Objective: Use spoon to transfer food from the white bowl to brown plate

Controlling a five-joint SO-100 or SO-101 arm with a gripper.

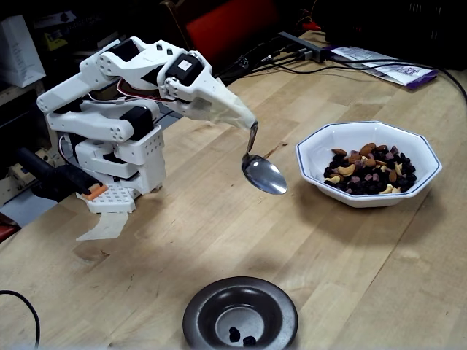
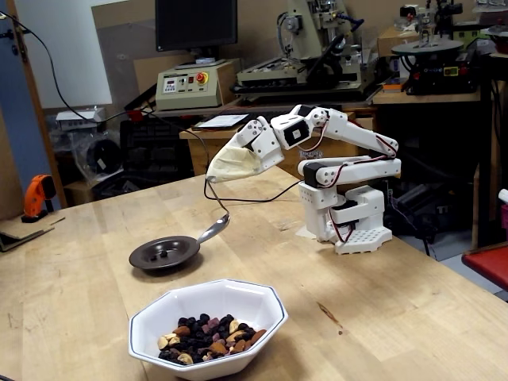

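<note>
My pincer (image 1: 235, 111) is wrapped in a cream cover, and it is squeezed shut. The spoon (image 1: 263, 174) hangs down from its tip, so it is fixed there somehow. In this fixed view my pincer is at the left, up in the air above the tabletop (image 1: 219, 233).

Next to the right comes the spoon. It is shiny metal, hard and stiff, and it will not bend. Its scoop looks empty. It hangs in the air between the two dishes, touching neither.

Low down sits the brown plate (image 1: 201, 306), near the front edge. Two dark bits lie in its middle. It looks smooth and glossy, so I think bits could slide or roll on it.

Farthest right is the white bowl (image 1: 314, 149). It looks heavy and hard, and it could chip if I knock it. The food (image 1: 368, 171) is piled inside: nuts and dark dried fruit. The pieces are small, light and loose, so they may roll off my slippery spoon. I think I should dig in low and lift slowly, keeping the scoop flat.
</note>
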